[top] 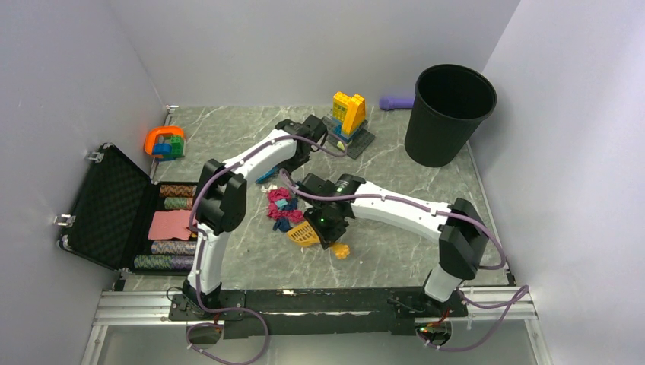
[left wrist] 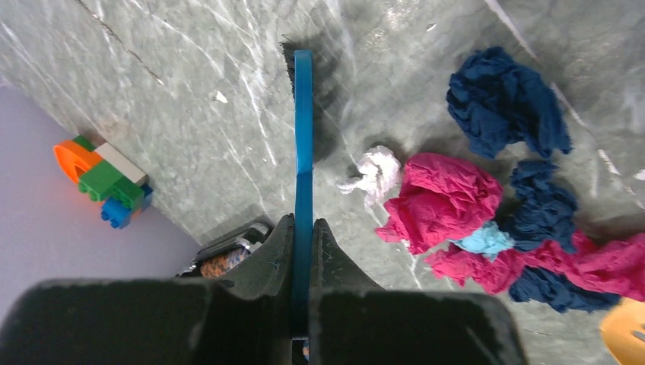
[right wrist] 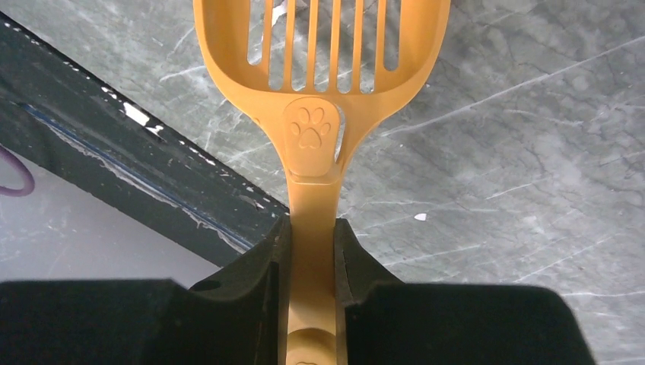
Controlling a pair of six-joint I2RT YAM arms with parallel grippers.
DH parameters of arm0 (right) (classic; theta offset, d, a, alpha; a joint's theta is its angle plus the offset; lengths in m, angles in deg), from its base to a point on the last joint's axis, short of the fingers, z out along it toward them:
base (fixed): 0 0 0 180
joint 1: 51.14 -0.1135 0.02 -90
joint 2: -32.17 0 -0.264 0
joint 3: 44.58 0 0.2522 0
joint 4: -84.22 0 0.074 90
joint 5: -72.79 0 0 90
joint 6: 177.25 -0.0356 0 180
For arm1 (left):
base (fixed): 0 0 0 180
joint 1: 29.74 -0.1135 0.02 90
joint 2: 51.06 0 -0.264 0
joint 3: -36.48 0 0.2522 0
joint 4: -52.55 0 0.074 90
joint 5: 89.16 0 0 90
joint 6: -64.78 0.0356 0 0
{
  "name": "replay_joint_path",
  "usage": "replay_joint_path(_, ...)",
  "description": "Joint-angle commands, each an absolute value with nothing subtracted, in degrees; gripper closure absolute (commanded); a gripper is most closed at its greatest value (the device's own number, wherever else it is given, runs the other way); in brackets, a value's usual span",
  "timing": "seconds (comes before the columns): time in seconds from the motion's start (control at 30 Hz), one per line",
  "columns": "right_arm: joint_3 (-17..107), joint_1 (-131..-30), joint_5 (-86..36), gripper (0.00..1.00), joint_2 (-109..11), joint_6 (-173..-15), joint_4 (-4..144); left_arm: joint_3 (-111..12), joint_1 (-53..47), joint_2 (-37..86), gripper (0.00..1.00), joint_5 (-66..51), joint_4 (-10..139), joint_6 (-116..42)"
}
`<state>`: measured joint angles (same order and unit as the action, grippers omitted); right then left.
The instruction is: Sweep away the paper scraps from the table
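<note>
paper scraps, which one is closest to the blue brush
The small white scrap, just beside the blue brush; the magenta scraps and dark blue scraps lie farther off.

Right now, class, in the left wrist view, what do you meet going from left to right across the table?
From the left: toy brick build → blue brush → white paper scrap → big magenta scrap → orange scoop at the right edge.

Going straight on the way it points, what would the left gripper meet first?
Likely just the bare table: the left gripper holds a blue brush leading it, and the paper scraps lie off to the side.
</note>
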<state>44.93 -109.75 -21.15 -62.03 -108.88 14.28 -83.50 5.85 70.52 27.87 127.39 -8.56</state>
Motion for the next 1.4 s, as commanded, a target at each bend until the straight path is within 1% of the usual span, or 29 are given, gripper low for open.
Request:
replay_joint_path(0.0, 49.81, -110.10, -20.82, 1.00, -65.16, -104.37, 8.03, -87.48, 5.80, 71.14, 1.00, 21.10, 131.65, -13.16)
replay_joint_path(0.27, 51.60, -110.24, -21.63, 1.00, -66.61, -103.78, 5.76, -87.13, 5.51, 70.38, 1.00, 18.31, 133.48, -16.29)
replay_joint_path(0.5, 53.77, -110.21, -21.69, 1.00, -70.40, -103.25, 7.60, -85.74, 5.51, 68.64, 1.00, 14.55, 135.03, -19.80)
replay_joint_path(0.67, 56.21, -110.20, -21.73, 1.00, -73.09, -103.23, 8.50, -82.68, 5.63, 66.16, 1.00, 10.06, 134.20, -21.50)
replay_joint_path(0.83, 57.33, -110.22, -20.95, 1.00, -74.65, -103.98, 9.55, -78.98, 7.30, 63.72, 1.00, 8.96, 133.98, -23.38)
replay_joint_path(1.1, 54.65, -110.13, -20.28, 1.00, -74.90, -105.59, 14.49, -76.16, 9.17, 60.52, 1.00, 4.38, 134.80, -28.37)
replay_joint_path(1.37, 50.67, -110.09, -18.15, 1.00, -74.89, -105.86, 19.20, -75.12, 10.57, 57.78, 1.00, -0.97, 135.50, -29.09)
